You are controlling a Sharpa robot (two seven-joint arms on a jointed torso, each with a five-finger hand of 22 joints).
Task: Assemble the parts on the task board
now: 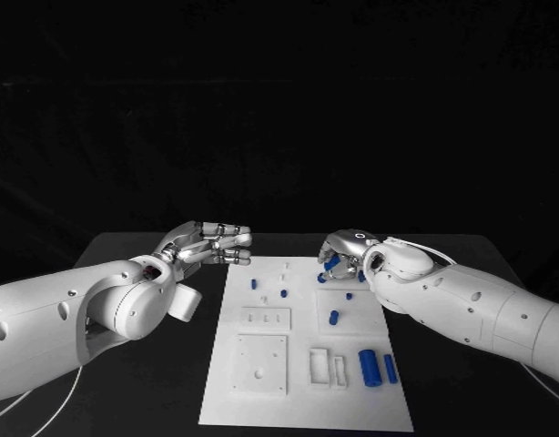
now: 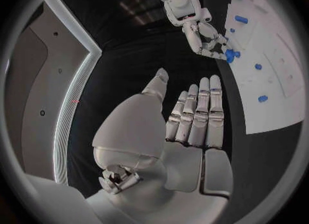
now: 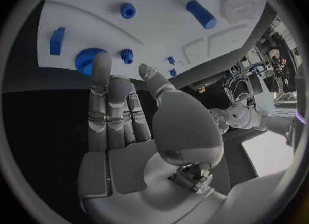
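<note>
The white task board (image 1: 306, 382) lies in the middle of the table. My right hand (image 1: 345, 255) hovers over its far right corner, fingers curled down and empty. One fingertip (image 3: 100, 62) lies over the rim of a large blue gear (image 3: 84, 59); whether it touches the gear I cannot tell. A small blue gear (image 3: 126, 55) sits between that finger and the thumb. A blue block (image 3: 57, 40) lies beside the large gear. My left hand (image 1: 208, 244) is off the board's far left corner, fingers straight and holding nothing.
Small blue pegs (image 1: 284, 293) stand on the far half of the board and another part (image 1: 333, 317) lies mid-board. Two blue cylinders (image 1: 369, 367) lie side by side near the right edge. White raised plates (image 1: 261, 362) take up the near left of the board.
</note>
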